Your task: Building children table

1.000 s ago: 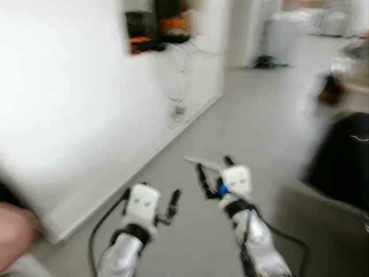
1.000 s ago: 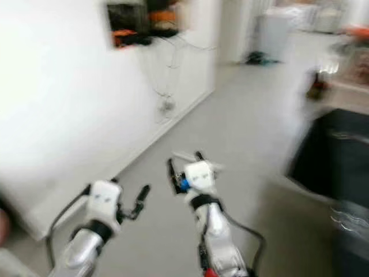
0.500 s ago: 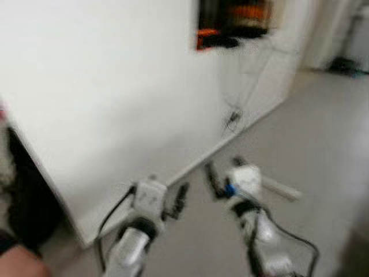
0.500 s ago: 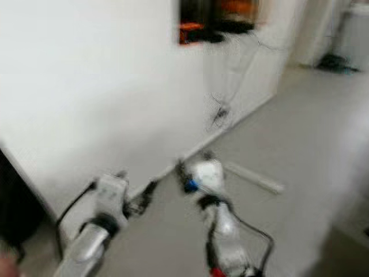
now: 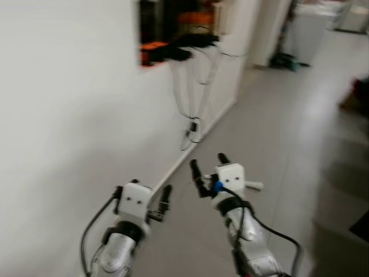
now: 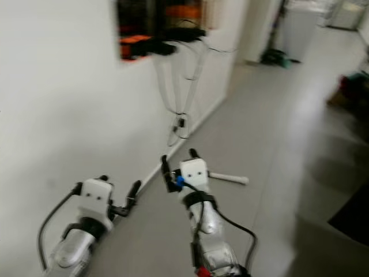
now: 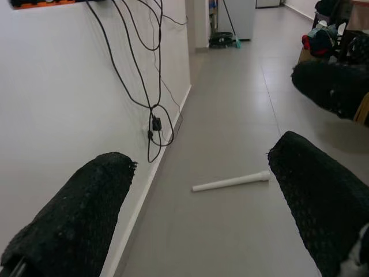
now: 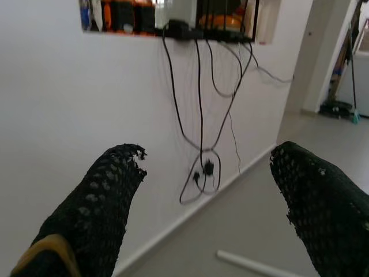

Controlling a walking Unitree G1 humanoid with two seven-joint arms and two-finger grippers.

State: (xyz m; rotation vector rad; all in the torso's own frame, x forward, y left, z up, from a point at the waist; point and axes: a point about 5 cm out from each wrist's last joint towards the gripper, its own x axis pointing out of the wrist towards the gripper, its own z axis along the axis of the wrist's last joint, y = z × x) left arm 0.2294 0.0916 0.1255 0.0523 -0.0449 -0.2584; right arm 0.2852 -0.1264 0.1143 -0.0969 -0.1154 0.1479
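Note:
A white table leg lies on the grey floor a little way out from the wall, and shows just beyond and right of my right wrist. Both arms are held out low in front of me. My left gripper is open with nothing between its black fingers. Beside it, my right gripper is open too and empty, its fingers pointing towards the wall above the leg.
A white wall runs along my left, with a niche of orange and black things. Black cables hang from it to a plug near the skirting. Dark things sit at the right, a white appliance far ahead.
The whole picture has swung and sharpened, so the camera has turned; the wall niche now sits upper middle. Both grippers keep the same open pose, and the leg still lies on the floor.

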